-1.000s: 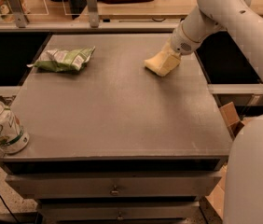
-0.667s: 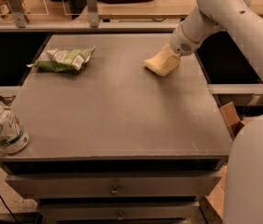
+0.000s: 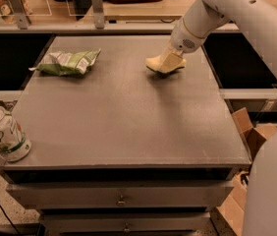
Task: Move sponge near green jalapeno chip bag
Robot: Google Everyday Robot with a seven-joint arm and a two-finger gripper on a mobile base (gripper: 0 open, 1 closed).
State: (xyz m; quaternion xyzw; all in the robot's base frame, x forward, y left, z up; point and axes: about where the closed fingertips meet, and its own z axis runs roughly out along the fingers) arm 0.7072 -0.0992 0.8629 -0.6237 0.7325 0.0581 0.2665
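At the near left corner of the flat grey metal tabletop (image 3: 128,127), a green-and-white aluminium soda can (image 3: 2,134) is noted standing upright at the very edge, well apart from everything else and not concerned in the task.

Further back on the left, the green-and-white crinkled foil jalapeno chip bag (image 3: 67,62) is found lying flat near the far edge, with bare table open to its right. It is judged to be the fixed landmark for the placement.

Right of centre, toward the far side, the pale yellow soft foam sponge (image 3: 154,63) is recorded, tilted, with a shadow beneath it that suggests it is raised just off the surface. Its outline is seen as a rounded wedge; its middle is covered.

Directly against that middle part, the white arm's cream-coloured two-finger gripper (image 3: 169,62) is angled down from the far right and appears closed on the sponge, presumably so that it can be carried leftward. Sponge and bag are well apart; the move is judged barely begun.
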